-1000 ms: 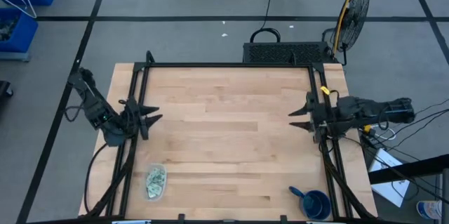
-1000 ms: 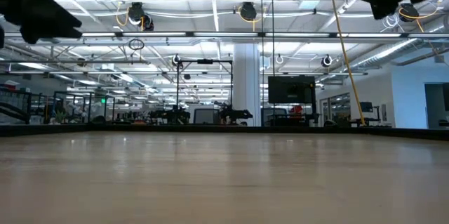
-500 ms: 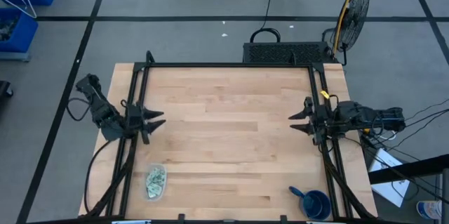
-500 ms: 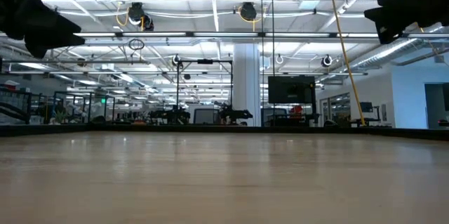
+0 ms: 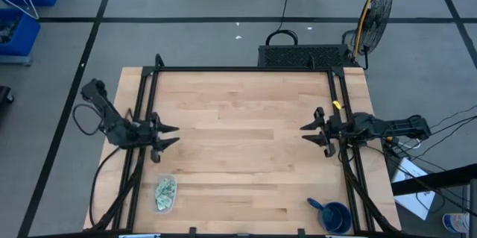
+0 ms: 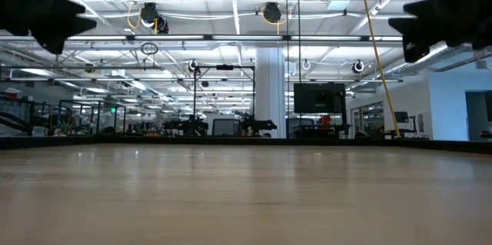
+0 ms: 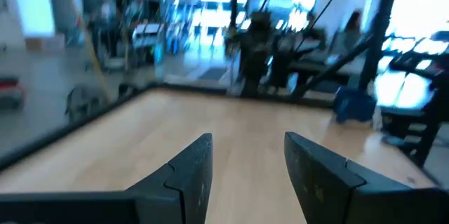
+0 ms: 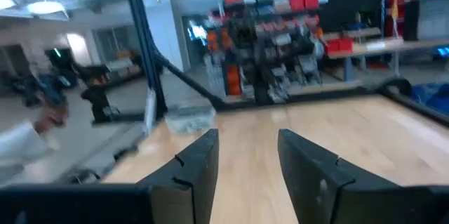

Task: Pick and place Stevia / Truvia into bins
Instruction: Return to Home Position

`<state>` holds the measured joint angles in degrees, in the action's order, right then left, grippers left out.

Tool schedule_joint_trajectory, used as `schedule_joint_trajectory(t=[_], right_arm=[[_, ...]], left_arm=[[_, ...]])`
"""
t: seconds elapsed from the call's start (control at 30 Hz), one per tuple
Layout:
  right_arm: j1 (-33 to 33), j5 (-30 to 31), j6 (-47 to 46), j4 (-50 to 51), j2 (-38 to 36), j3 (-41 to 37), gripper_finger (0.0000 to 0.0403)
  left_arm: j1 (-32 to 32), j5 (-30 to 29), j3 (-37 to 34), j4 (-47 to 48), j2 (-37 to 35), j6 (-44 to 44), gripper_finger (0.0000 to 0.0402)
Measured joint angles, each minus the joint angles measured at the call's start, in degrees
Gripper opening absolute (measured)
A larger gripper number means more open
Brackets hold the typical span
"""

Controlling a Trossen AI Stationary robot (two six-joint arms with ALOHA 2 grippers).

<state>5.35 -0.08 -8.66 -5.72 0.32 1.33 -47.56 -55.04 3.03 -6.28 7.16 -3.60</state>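
Two arms stretch level over opposite table [image 5: 246, 119] edges: left gripper [image 5: 171, 134] splayed, empty; right gripper [image 5: 306, 132] splayed, empty. Sachets [image 5: 165, 189] lie in the clear tub [image 5: 161, 208].

You have bare wood across the whole middle of the surface [image 5: 246, 141]: from the bin [image 5: 165, 194] out to the far edge and across to the opposite side, nothing stands in a gripper's way. The bin, with sachets [image 5: 165, 189] in it, sits at the near corner, just inside the black frame rail [image 5: 146, 89] along that side. Beyond the bin, over the same rail, the left gripper [image 5: 176, 134] hangs with fingers spread, apart from it. Along the near edge from the bin, at the other corner, stands a dark blue cup [image 5: 333, 215]. The right gripper [image 5: 303, 132], fingers spread, hangs over the side opposite the bin.
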Motion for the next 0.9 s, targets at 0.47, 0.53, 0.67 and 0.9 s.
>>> schedule_joint_trajectory(t=[0.47, 0.53, 0.67, 0.9], right_arm=[[-0.9, -0.06, 3.78, 0.16, -0.05, 0.76, 0.0141], [-0.9, -0.04, 3.78, 0.12, -0.05, 0.74, 0.0141], [-0.88, -0.03, 3.78, 0.04, -0.05, 0.69, 0.0141], [-0.88, -0.02, 3.78, -0.04, -0.05, 0.66, 0.0141]], left_arm=[[11.14, 19.36, -2.45, -6.26, 2.4, 6.17, 0.0182], [12.76, 25.33, -2.45, -6.0, 2.4, 8.15, 0.0182], [15.33, 31.54, -2.45, -5.09, 2.43, 10.64, 0.0182], [19.68, 35.55, -2.45, 1.58, 2.43, 3.86, 0.0182]])
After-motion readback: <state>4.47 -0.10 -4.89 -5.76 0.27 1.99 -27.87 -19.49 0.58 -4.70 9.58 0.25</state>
